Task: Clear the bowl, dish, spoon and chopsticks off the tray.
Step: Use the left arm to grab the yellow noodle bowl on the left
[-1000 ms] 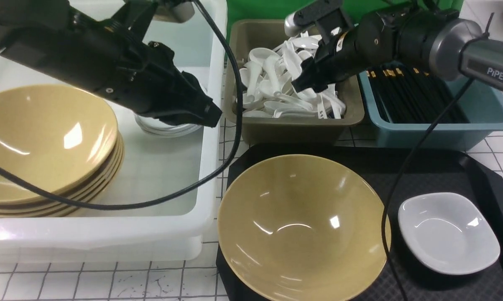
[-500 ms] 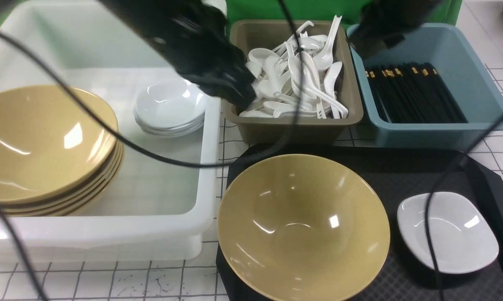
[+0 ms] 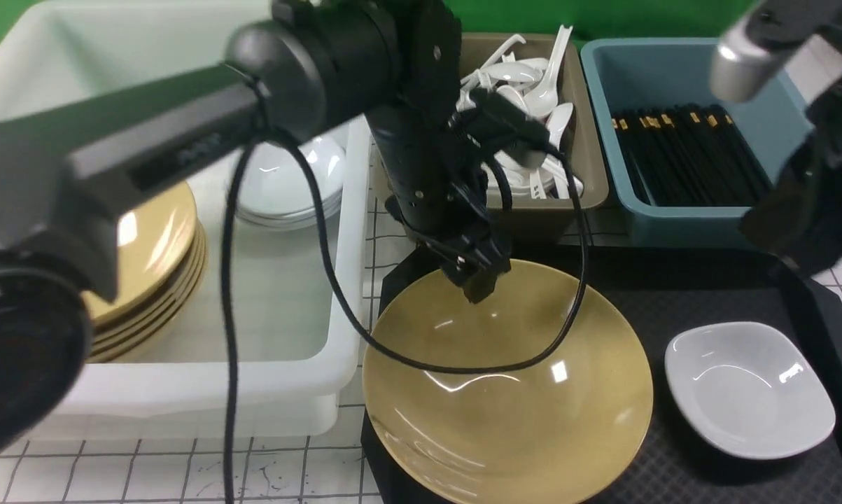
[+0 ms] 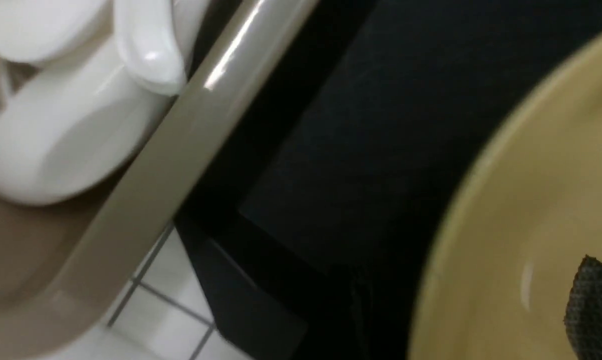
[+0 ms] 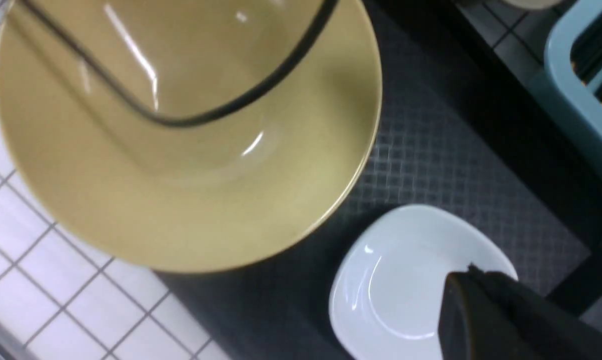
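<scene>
The yellow bowl (image 3: 508, 381) sits on the left half of the black tray (image 3: 679, 287), with the small white dish (image 3: 749, 388) to its right. My left gripper (image 3: 478, 280) hangs open at the bowl's far rim. One finger pad (image 4: 598, 310) is over the bowl's inside and holds nothing. My right gripper (image 5: 471, 275) is shut and empty, high above the dish; in the front view it (image 3: 774, 231) hovers over the tray's far right. No spoon or chopsticks lie on the visible tray. White spoons (image 3: 532, 84) and black chopsticks (image 3: 686, 154) fill bins behind.
A white tub (image 3: 281, 329) on the left holds a stack of yellow bowls (image 3: 148, 266) and white dishes (image 3: 291, 185). The brown spoon bin (image 3: 588, 192) and the blue bin (image 3: 693, 227) stand right behind the tray. A black cable (image 3: 462, 364) droops over the bowl.
My left arm swung from the spoon bin down to the bowl's far rim and its jaws opened. My right arm came from the blue bin toward the tray's right side and shut.
</scene>
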### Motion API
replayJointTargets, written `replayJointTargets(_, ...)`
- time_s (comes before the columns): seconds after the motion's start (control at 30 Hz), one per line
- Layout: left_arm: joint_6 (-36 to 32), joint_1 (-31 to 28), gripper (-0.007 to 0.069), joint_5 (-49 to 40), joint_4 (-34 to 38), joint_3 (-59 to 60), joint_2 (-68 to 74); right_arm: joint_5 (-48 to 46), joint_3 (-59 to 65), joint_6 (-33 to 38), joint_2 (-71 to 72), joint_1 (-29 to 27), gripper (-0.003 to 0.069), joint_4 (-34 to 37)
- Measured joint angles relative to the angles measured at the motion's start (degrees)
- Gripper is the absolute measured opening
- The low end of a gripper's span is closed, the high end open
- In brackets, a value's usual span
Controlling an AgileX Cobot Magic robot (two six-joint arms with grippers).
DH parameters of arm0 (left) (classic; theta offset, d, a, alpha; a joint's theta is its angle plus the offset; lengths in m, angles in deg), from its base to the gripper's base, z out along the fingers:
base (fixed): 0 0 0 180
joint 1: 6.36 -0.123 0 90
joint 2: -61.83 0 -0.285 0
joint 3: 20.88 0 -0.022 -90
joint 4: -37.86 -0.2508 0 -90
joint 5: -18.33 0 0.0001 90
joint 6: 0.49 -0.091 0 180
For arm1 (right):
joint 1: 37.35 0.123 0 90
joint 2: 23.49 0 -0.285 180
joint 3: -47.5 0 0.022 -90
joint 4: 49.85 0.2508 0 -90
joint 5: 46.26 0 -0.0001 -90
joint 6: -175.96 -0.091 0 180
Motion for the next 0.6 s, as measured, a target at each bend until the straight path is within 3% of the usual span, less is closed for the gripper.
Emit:
replayJointTargets(0.17,3.47,0.00,0.0440,-0.58,0.05,0.00,3.74,-0.04,0.20,-0.01,1.61,0.00,0.0036,0.00)
replayJointTargets(0.27,6.62,0.07,0.0257,-1.74,0.30,0.00,4.66,0.09,0.20,0.24,1.59,0.00,0.0036,0.00)
replayJointTargets(0.3,6.68,0.07,0.0245,-1.88,0.34,0.00,4.66,0.09,0.20,0.30,1.54,0.00,0.0036,0.00)
replayJointTargets(0.4,7.85,0.07,0.0100,-4.62,2.44,-0.25,3.07,1.06,0.20,0.91,1.54,0.00,0.0036,0.00)
replayJointTargets(0.6,10.42,-0.14,0.0006,-4.03,3.13,-0.24,-3.10,1.67,-1.71,1.30,1.50,0.10,0.0036,0.39)
